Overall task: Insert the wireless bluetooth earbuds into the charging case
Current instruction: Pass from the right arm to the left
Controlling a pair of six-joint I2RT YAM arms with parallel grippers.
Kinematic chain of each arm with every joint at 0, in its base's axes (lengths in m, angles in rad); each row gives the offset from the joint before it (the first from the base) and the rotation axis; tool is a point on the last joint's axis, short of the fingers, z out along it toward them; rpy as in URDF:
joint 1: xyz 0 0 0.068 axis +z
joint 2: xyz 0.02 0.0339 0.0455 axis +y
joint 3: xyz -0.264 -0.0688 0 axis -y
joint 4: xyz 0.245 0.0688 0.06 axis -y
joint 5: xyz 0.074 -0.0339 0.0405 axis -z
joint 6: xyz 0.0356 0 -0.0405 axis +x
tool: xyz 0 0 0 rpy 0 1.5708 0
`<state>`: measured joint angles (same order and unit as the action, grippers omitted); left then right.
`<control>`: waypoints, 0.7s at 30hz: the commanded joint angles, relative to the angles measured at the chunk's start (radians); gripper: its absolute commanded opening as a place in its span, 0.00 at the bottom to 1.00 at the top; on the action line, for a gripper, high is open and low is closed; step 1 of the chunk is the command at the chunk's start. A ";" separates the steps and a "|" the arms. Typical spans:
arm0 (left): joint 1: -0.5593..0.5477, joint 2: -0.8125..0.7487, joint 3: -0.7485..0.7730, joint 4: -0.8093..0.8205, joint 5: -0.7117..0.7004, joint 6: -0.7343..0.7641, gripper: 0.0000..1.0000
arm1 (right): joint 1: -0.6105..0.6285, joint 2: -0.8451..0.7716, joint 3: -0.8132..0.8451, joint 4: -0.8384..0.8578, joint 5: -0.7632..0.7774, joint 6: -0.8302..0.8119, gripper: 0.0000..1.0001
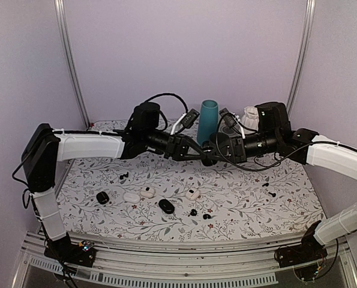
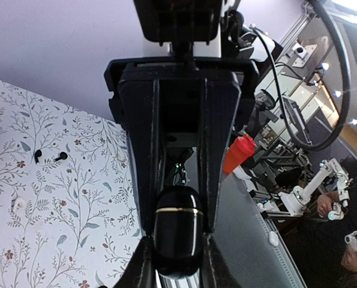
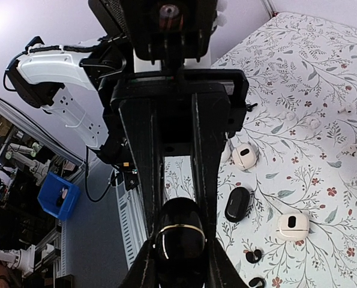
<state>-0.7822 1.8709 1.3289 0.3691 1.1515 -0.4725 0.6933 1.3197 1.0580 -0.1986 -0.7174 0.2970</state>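
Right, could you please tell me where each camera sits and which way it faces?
Top external: above and behind the robot, looking down on the floral table; both arms show, left tool meeting right tool.
Left wrist: looks along its own fingers at the clamped black case, table beyond.
Right wrist: looks along its own fingers at seemingly that case, left arm behind.
Shared: both wrist views show the gold-seamed case.

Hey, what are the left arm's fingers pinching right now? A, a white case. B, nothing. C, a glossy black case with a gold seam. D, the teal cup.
C: the left wrist view shows the black case sitting between the left fingers, gold seam across it.
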 commanded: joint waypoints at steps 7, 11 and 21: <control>-0.013 -0.010 -0.046 0.171 0.003 -0.092 0.00 | 0.008 -0.006 0.025 0.031 0.082 -0.018 0.28; 0.003 -0.023 -0.111 0.358 -0.027 -0.215 0.00 | 0.008 -0.046 -0.010 0.089 0.129 -0.005 0.41; 0.022 -0.023 -0.196 0.709 -0.168 -0.443 0.00 | 0.008 -0.135 -0.110 0.296 0.207 0.083 0.65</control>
<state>-0.7704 1.8725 1.1519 0.9070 1.0630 -0.8322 0.6987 1.2217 0.9886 -0.0315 -0.5686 0.3309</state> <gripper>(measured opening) 0.190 0.615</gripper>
